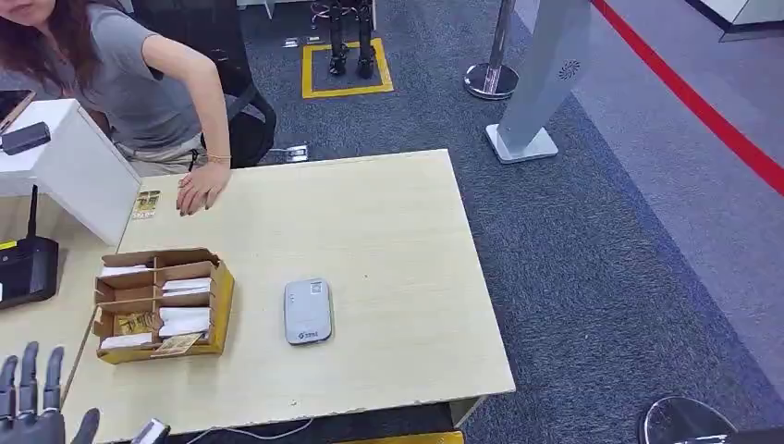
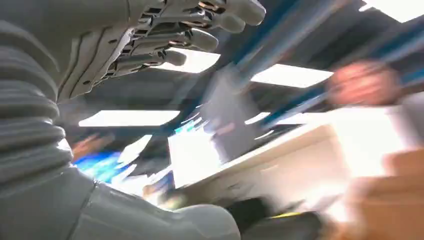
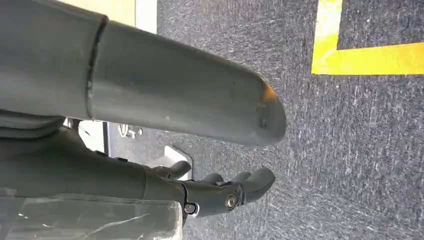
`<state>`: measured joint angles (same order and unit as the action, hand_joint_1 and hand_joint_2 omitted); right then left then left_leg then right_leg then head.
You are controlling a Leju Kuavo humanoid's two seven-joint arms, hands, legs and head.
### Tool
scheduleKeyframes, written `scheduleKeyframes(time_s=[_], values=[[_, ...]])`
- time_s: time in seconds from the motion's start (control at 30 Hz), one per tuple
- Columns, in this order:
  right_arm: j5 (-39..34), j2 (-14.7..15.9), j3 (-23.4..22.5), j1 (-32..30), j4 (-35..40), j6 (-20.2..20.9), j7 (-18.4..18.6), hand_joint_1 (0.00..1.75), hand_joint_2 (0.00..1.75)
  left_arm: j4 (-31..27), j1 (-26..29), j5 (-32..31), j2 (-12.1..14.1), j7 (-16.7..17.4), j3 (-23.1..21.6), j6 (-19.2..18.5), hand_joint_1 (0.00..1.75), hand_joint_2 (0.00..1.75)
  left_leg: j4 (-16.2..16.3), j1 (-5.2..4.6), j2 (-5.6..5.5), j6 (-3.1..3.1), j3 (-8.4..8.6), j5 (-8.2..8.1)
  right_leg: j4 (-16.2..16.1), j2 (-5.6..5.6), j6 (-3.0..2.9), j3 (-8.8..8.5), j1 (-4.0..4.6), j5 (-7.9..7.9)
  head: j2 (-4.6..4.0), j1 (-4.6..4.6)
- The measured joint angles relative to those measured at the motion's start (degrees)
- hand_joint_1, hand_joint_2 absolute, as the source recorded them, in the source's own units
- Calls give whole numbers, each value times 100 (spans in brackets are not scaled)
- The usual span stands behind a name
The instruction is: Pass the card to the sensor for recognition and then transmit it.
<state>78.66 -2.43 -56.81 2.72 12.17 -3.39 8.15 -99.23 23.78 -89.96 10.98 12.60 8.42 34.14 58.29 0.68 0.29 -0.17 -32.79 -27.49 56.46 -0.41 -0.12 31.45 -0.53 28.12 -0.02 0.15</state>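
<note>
The grey card sensor (image 1: 308,312) is lying flat on the pale wooden table (image 1: 388,240) and serves as the landmark here. Just beside it, on the side toward the robot's left arm, a cardboard tray (image 1: 163,303) with several compartments is sitting on the table, holding white cards (image 1: 185,321) in stacks; a yellowish card (image 1: 176,346) is leaning at the tray's near edge — well apart from the sensor, not touching it.

Beyond the tray, far from the sensor near the table's far corner, a person's hand (image 1: 202,188) is pressing flat on the tabletop, just beside a small printed card (image 1: 146,203). The person (image 1: 120,74) in a grey top is bending over that corner.

The left hand (image 1: 32,402) is showing at the near table edge, on the tray's side of the sensor, with its dark fingers pointing upward and spread apart, holding nothing. In the left wrist view the fingers (image 2: 190,37) are only loosely curved, with nothing between them; the background there is blurred.

The right hand (image 3: 220,192) is hanging over dark carpet (image 3: 350,150) by a yellow floor line (image 3: 370,57), far from the sensor — its fingers are nearly straight, with nothing in them.
</note>
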Motion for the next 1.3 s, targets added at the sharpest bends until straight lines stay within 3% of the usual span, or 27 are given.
scheduleKeyframes(time_s=[0.07,0.13,0.2,0.37,0.63,0.87,1.3], values=[[4,2,0,3,0,0,-18,0,0,96,-234,-9,551,1392,-839,-242,0,175,0,3,-7,-2,-2,4,3,-8,0,-6,2,0,0,-7],[37,2,0,21,0,0,-35,0,0,177,-483,-11,1034,2252,-1764,-303,0,175,-1,2,-7,-8,-1,8,5,-3,-3,-18,3,-3,0,0],[59,2,0,21,0,0,-42,0,0,260,-668,-18,1396,2605,-2491,-330,0,175,-1,0,4,-9,1,8,6,10,-11,-16,5,-11,0,-2],[109,2,0,12,0,2,-46,0,0,430,-942,-15,1903,2703,-3382,-292,0,175,1,-4,5,-7,0,7,1,14,-9,-13,2,-12,0,0],[162,9,4,19,0,2,-57,0,0,535,-1373,-15,2217,2716,-4077,-292,0,175,1,-2,3,-6,-1,6,0,10,-9,-14,2,-11,0,0],[175,17,4,21,0,2,-57,0,0,535,-1518,-15,2305,2725,-4307,-336,0,175,1,-2,4,-6,-1,6,1,11,-10,-14,2,-11,0,0],[166,22,2,16,0,-7,-48,0,0,535,-1346,-11,2244,2727,-4269,-577,0,175,1,-3,3,-6,-2,6,0,11,-9,-14,2,-11,0,0]])
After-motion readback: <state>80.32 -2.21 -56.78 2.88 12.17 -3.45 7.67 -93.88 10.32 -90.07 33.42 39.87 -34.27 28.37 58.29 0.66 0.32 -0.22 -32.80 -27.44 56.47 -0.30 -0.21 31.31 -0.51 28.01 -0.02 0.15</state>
